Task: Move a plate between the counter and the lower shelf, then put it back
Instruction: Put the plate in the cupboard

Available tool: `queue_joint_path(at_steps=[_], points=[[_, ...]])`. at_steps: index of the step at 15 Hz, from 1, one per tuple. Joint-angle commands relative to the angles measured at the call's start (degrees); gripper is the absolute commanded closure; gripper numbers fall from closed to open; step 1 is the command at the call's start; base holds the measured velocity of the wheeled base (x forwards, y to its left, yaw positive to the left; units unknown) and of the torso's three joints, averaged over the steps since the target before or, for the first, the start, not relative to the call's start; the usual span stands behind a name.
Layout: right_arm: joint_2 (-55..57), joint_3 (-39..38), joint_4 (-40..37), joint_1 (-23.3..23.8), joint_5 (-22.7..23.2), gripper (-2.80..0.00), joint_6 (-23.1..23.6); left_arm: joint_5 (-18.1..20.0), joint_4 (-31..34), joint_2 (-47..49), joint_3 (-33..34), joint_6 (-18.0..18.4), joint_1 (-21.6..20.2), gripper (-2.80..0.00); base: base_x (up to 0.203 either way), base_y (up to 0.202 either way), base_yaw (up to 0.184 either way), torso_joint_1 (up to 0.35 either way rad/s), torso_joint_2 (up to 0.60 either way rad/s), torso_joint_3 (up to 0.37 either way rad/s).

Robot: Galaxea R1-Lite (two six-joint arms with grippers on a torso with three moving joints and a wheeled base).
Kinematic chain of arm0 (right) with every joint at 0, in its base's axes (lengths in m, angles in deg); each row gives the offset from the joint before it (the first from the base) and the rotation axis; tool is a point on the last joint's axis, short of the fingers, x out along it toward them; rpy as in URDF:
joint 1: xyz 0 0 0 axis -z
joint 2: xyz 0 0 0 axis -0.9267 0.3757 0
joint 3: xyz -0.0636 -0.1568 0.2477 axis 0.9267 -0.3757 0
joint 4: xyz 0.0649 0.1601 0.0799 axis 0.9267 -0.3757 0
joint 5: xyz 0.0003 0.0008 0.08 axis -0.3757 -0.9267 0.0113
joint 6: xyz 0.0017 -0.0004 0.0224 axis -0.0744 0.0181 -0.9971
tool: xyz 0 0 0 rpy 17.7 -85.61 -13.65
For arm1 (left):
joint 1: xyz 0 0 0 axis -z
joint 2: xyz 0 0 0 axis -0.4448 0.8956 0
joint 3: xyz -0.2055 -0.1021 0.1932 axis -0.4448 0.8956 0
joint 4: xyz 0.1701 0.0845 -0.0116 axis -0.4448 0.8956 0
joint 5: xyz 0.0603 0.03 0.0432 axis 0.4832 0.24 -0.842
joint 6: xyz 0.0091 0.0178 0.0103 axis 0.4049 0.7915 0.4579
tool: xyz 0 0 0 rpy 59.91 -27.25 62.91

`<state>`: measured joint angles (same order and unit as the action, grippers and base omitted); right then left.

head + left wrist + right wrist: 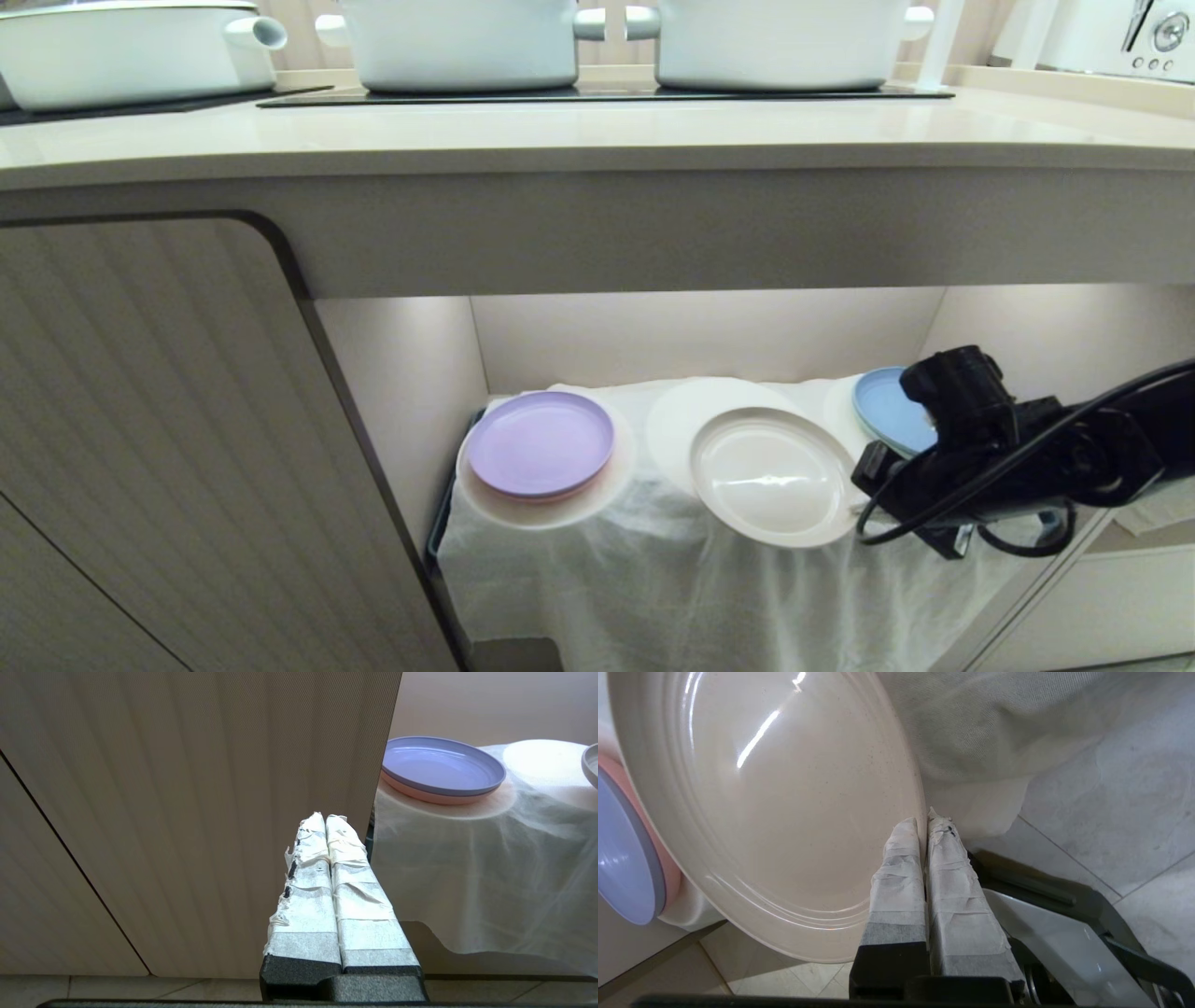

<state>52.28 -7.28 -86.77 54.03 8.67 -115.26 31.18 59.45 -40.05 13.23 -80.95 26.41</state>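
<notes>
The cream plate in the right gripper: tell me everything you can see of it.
The plate is round, shallow, cream-beige and glossy under the light, with a low raised rim and faint concentric rings. It is held tilted, in front of the lower shelf, over the hanging white cloth. The right gripper is shut on its rim at the robot's right; nothing else visibly touches it.

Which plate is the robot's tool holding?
The cream-beige plate, in the middle. The right tool pinches its rim, and it juts past the shelf's front. The lilac plate and blue plate sit untouched.
</notes>
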Motion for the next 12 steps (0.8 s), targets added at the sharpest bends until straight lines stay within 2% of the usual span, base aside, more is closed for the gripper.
queue_joint_path(at_steps=[1, 4, 12], points=[[1.01, 1.64, -1.59, -0.07, 0.13, 0.0, -2.46, -0.05, -0.01, 0.04, 0.0, -0.06, 0.0, 0.0, 0.0, 0.0, 0.0, 0.0, 0.0, 0.0], [2.18, 5.37, -4.97, -0.16, 0.15, 0.0, -4.96, -0.05, -0.01, 0.04, 0.0, -0.06, 0.0, 0.0, 0.0, 0.0, 0.0, 0.0, 0.0, 0.0], [6.19, 11.53, -7.78, -0.16, 0.07, 0.0, -5.02, -0.05, -0.01, 0.04, 0.0, -0.06, 0.0, 0.0, 0.0, 0.0, 0.0, 0.0, 0.0, 0.0]])
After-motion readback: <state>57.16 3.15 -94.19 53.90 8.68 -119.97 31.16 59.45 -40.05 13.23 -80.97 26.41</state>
